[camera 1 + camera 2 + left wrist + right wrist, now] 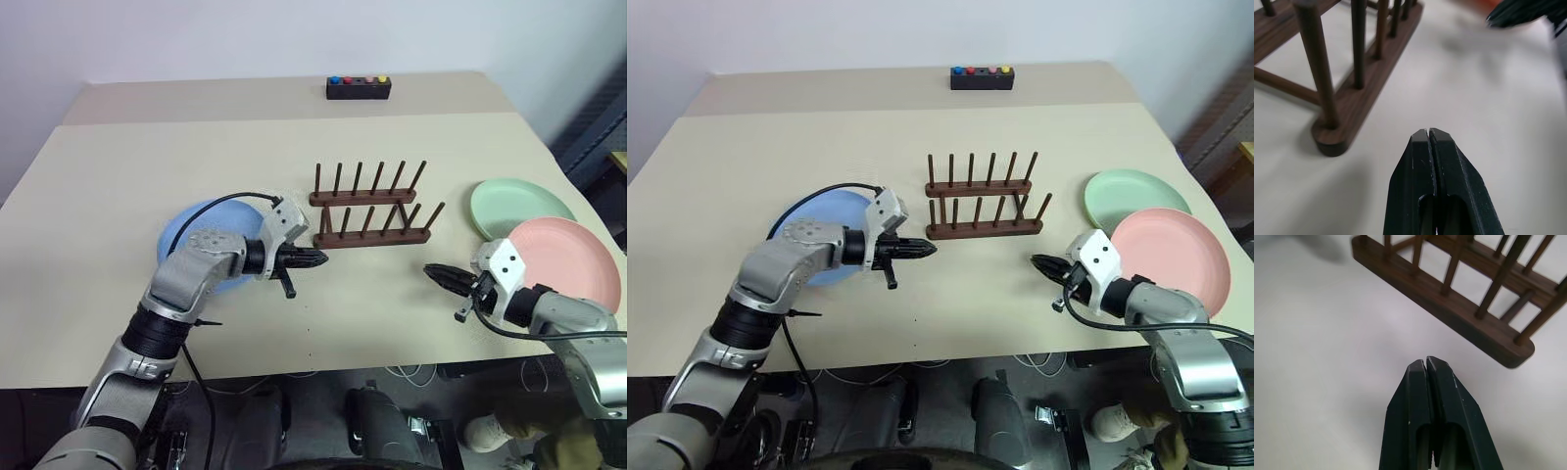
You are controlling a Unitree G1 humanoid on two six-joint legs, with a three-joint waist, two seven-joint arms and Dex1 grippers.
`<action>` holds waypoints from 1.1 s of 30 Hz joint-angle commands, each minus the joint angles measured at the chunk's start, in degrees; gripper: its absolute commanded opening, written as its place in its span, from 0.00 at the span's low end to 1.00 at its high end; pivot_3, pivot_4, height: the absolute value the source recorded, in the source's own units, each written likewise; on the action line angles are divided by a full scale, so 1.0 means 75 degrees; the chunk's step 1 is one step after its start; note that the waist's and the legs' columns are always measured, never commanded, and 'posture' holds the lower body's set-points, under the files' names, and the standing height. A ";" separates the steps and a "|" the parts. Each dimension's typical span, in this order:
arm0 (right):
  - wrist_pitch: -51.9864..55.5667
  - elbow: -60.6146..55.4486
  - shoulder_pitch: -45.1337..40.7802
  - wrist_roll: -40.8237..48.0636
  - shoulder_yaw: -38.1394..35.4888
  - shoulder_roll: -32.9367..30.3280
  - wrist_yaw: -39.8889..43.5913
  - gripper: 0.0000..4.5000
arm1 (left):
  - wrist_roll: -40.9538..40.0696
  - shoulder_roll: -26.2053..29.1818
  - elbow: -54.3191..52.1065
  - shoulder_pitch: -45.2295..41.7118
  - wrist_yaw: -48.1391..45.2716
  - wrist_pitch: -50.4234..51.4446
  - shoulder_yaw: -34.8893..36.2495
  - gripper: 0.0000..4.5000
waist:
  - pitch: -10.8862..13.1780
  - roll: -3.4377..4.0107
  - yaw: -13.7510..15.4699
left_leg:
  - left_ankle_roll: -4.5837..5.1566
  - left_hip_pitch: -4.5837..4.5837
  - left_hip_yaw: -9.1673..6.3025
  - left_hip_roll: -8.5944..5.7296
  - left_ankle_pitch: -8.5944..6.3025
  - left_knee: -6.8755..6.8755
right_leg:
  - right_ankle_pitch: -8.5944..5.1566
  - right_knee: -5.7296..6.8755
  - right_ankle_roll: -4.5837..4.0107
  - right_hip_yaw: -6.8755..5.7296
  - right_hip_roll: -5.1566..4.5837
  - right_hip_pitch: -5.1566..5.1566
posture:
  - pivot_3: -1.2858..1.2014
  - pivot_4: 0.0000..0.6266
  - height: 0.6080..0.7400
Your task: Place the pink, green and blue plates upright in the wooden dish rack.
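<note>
With both our left hand (pixel 315 259) and right hand (pixel 434 271) pinched together and empty beside the dark wooden dish rack (pixel 370 210), nothing is racked, so we judge a hand must part over the round light-blue plate (pixel 201 229).

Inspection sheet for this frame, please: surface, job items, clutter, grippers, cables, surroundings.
Surface: beige table, a second one butted behind it.
Job's things: rack holds no plates; blue plate flat, partly under the left arm; green plate flat, its near rim under the pink plate.
Clutter: black button box at the far edge.
Grippers: left gripper shut, holding nothing, beside the rack's end; right gripper shut, holding nothing, over bare table.
Cables: black cable looping over the left wrist; another at the right wrist; more under the table.
Surroundings: white wall behind; floor clutter below.
</note>
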 commanded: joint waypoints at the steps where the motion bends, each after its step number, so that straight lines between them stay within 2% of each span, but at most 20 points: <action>1: -0.0010 0.0152 -0.0344 -0.0328 0.0129 0.0158 -0.0392 0.01 | 0.0407 -0.0106 -0.0075 0.0017 0.0361 -0.0346 -0.0385 0.00 | -0.0001 0.0002 0.0002 | 0.0000 0.0000 0.0000 0.0000 0.0000 0.0000 | 0.0000 0.0000 0.0000 0.0000 0.0000 -0.0001 | 0.52 0.24 1.00; 7: -0.0308 0.0744 -0.0762 -0.1052 0.0581 0.0318 -0.0737 0.01 | 0.1004 -0.0539 0.0378 -0.0053 0.1034 -0.0984 -0.0622 0.00 | -0.0001 0.0002 0.0019 | 0.0000 -0.0002 0.0001 -0.0004 0.0000 0.0000 | 0.0000 -0.0003 0.0000 0.0001 -0.0001 0.0000 | 0.52 0.24 1.00; 19: -0.1000 0.2295 -0.1791 -0.1887 0.1199 0.0981 -0.1183 0.01 | 0.1336 -0.1294 0.1439 -0.0219 0.1479 -0.1634 -0.0569 0.00 | -0.0002 0.0003 -0.0001 | 0.0000 0.0001 0.0005 -0.0010 0.0000 0.0000 | 0.0001 -0.0001 0.0001 0.0000 0.0000 -0.0001 | 0.52 0.24 1.00; 25: -0.1736 0.3793 -0.2932 -0.2360 0.1447 0.1362 -0.1474 0.01 | 0.1512 -0.1535 0.2884 -0.0809 0.1619 -0.2449 -0.0272 0.00 | -0.0002 0.0003 -0.0060 | -0.0004 0.0011 0.0009 -0.0017 0.0003 0.0000 | 0.0002 0.0001 -0.0001 0.0002 0.0003 0.0004 | 0.52 0.24 1.00; 33: -0.2357 0.4736 -0.3539 -0.2658 0.1584 0.1521 -0.1450 0.01 | 0.1755 -0.1578 0.4490 -0.1584 0.1634 -0.3530 -0.0068 0.00 | -0.0002 0.0003 -0.0083 | -0.0005 0.0009 0.0010 -0.0018 0.0003 -0.0006 | 0.0003 0.0000 0.0000 0.0002 0.0005 0.0003 | 0.52 0.24 1.00</action>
